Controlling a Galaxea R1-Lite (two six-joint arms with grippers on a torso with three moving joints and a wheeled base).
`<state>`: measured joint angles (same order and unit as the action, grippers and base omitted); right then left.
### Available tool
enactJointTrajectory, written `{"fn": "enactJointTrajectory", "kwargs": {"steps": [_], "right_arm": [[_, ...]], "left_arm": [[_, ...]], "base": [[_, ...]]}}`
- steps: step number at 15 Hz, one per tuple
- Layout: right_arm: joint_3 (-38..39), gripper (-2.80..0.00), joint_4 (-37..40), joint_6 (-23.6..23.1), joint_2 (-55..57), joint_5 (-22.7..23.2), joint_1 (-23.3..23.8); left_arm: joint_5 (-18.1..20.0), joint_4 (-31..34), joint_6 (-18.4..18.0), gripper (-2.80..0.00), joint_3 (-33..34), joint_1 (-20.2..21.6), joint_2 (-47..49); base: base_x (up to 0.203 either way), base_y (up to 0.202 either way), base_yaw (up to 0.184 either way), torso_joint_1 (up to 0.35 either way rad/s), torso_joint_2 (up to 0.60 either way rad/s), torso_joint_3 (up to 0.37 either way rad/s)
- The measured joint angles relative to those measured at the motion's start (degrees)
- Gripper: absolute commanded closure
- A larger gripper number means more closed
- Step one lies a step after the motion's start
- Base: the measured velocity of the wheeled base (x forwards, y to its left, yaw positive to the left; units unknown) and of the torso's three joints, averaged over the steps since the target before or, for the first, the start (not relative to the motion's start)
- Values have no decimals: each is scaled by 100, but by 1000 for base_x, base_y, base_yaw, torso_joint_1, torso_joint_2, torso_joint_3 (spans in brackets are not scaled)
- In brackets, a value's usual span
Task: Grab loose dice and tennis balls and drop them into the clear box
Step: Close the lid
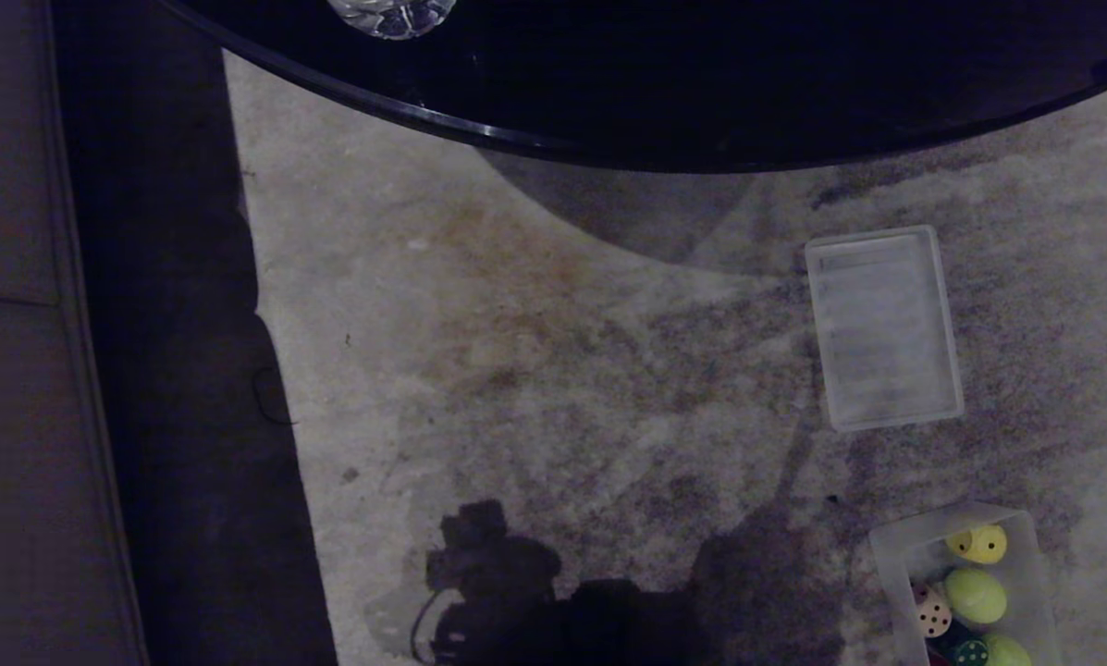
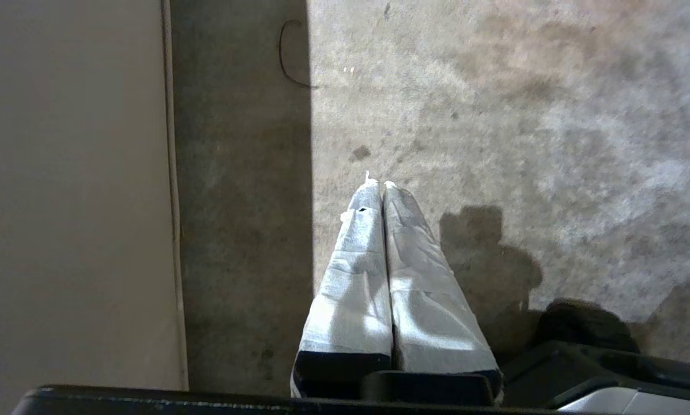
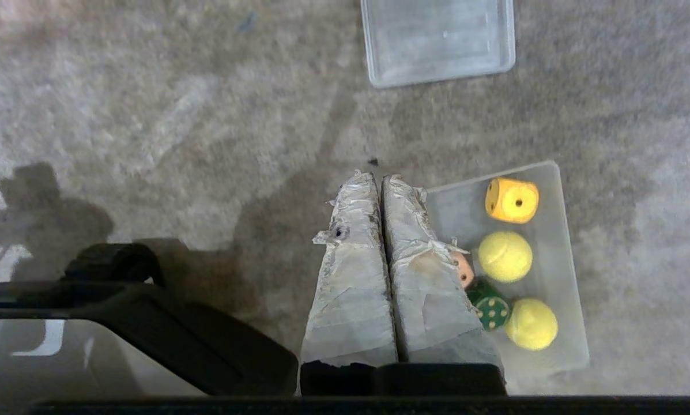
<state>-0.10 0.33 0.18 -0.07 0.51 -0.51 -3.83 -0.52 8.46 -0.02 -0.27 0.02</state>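
The clear box [image 1: 891, 546] [image 3: 558, 196] sits on the carpet at the lower right of the head view. Inside it lie a yellow die [image 1: 978, 544] [image 3: 512, 200], a beige die [image 1: 932, 612] [image 3: 464, 269], a dark green die [image 1: 969, 651] [image 3: 490, 308] and two tennis balls [image 1: 975, 595] [image 3: 505, 256], the second ball [image 1: 1008, 651] [image 3: 531, 324] nearest me. My right gripper [image 3: 378, 177] hangs shut and empty beside the box, its finger hiding part of the beige die. My left gripper [image 2: 379, 184] is shut and empty over bare carpet.
The flat ribbed translucent lid [image 1: 883, 327] [image 3: 438, 39] lies on the carpet beyond the box. A round black glass table [image 1: 701, 83] overhangs at the far side, with a glass object [image 1: 391, 14] on it. A sofa edge [image 1: 17, 370] runs along the left.
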Motion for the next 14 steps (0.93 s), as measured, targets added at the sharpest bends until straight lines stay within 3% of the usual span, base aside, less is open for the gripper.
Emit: {"fn": "enactJointTrajectory", "kwargs": {"steps": [6, 9, 14], "right_arm": [[-1, 0, 5, -16, 0, -14, 0], [-183, 0, 380, -16, 128, -21, 5], [-1317, 0, 320, 175, 2234, -22, 11]], "left_arm": [[0, 2, -2, 0, 2, 0, 0], [-2, 1, 0, 0, 2, 0, 0], [1, 4, 0, 0, 2, 0, 0]], "base": [[0, 0, 0, 0, 0, 0], [0, 0, 0, 0, 0, 0], [0, 0, 0, 0, 0, 0]]}}
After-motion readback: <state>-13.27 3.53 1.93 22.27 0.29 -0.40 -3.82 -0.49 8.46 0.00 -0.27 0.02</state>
